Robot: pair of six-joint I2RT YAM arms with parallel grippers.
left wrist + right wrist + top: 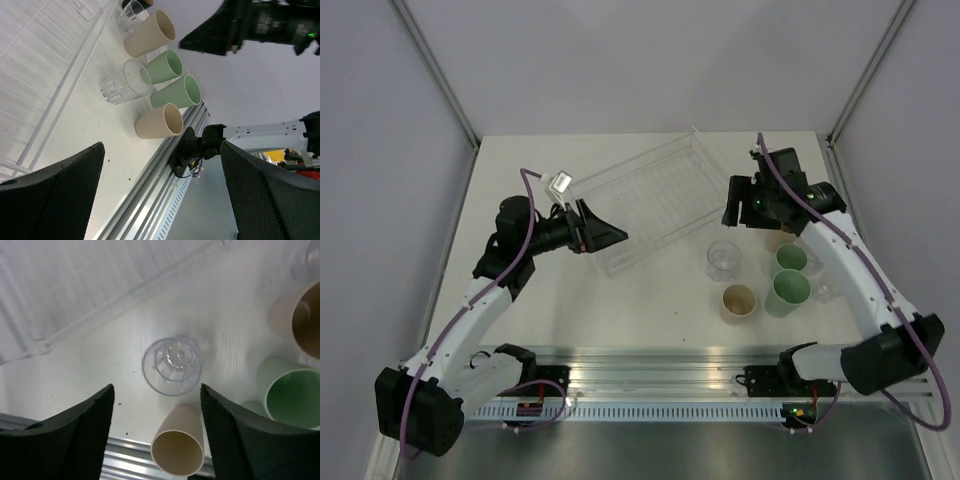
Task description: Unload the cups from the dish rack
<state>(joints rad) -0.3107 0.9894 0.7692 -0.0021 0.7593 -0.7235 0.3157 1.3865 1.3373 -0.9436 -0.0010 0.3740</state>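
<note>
The clear plastic dish rack point(642, 197) lies slanted at mid-table, and I see no cup in it. To its right the cups stand upright on the table: a clear one point(723, 260), a beige one point(739, 301), two mint green ones point(790, 260) point(786, 293), and a second beige one point(778, 240) partly under the right arm. My right gripper point(733, 205) hangs open above the clear cup point(172, 365) and the beige cup point(180, 445), gripping nothing. My left gripper point(610, 237) is open and empty over the rack's near edge, facing the cups point(159, 122).
Another clear glass point(131, 12) stands at the far side of the cup group. The metal rail point(650, 365) runs along the table's near edge. White walls close off the back and both sides.
</note>
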